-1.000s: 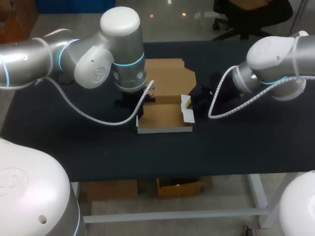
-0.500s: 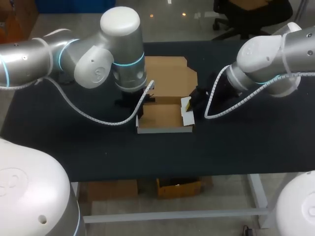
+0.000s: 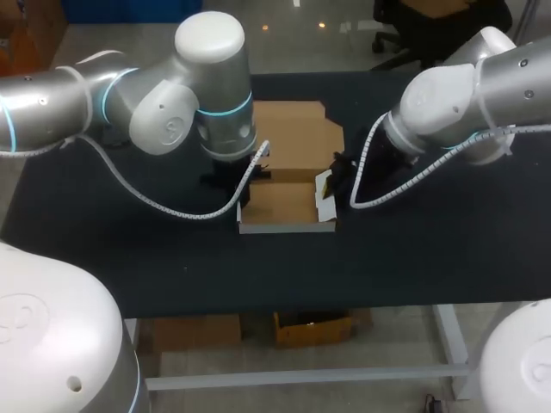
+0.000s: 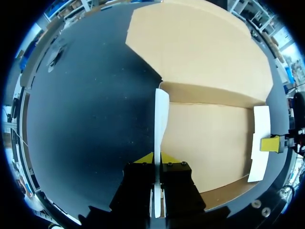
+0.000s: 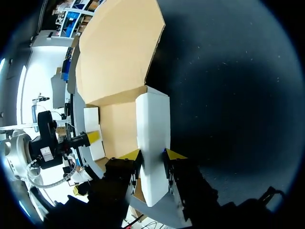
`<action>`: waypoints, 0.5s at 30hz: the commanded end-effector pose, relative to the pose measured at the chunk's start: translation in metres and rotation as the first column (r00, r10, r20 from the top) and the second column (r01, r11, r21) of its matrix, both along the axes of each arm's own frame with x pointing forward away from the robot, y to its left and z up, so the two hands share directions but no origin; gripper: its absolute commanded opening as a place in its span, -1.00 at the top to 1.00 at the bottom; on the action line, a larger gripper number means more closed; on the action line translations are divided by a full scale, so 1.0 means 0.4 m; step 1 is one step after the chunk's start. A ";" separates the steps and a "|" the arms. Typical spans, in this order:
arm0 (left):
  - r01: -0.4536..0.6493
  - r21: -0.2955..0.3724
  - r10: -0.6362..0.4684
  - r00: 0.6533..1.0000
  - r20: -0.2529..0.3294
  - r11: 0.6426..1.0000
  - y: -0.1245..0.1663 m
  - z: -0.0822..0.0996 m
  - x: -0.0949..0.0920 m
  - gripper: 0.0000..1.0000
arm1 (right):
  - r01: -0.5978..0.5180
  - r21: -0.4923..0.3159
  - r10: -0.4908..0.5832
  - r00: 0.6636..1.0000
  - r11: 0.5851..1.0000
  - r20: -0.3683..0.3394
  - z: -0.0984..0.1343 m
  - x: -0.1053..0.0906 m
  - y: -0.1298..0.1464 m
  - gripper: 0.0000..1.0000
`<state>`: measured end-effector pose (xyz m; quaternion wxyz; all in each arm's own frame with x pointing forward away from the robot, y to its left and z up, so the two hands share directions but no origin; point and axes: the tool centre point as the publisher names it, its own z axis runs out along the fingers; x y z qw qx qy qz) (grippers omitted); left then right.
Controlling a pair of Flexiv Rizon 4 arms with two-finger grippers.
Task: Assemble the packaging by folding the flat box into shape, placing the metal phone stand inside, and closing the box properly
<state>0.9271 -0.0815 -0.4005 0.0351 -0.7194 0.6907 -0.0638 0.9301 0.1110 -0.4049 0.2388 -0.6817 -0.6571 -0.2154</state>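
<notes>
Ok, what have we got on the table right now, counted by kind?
cardboard box: 1
grippers: 2, the left gripper and the right gripper, the left closed on a side flap, the right part open around the other
Total: 3

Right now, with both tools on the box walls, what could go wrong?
1. The left tool pinches the left wall, which looks bowed; more squeeze or twist may crease it.
2. The right tool is part open around the right wall; uneven pulls could tear or drag the box.
3. The lid lies flat; walls may spring back on release.
</notes>
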 end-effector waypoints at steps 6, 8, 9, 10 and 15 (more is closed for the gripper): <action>0.000 0.003 0.000 1.000 0.001 1.000 -0.005 0.001 0.000 1.00 | 0.017 -0.082 -0.018 1.000 0.997 -0.014 -0.001 -0.007 0.015 0.51; 0.000 0.003 0.000 1.000 0.001 1.000 -0.005 0.001 0.000 1.00 | 0.019 -0.113 -0.022 0.999 0.993 -0.027 0.000 -0.008 0.017 0.52; 0.000 0.003 0.000 1.000 0.001 1.000 -0.005 0.001 0.000 1.00 | 0.020 -0.126 -0.025 0.999 0.992 -0.031 0.000 -0.008 0.017 0.52; 0.000 0.003 0.000 1.000 0.001 1.000 -0.005 0.001 0.000 1.00 | 0.021 -0.136 -0.026 0.999 0.991 -0.035 0.000 -0.009 0.017 0.51; 0.000 0.003 0.000 1.000 0.001 1.000 -0.005 0.001 0.000 1.00 | 0.025 -0.239 -0.043 0.997 0.971 -0.068 -0.004 -0.010 0.018 0.48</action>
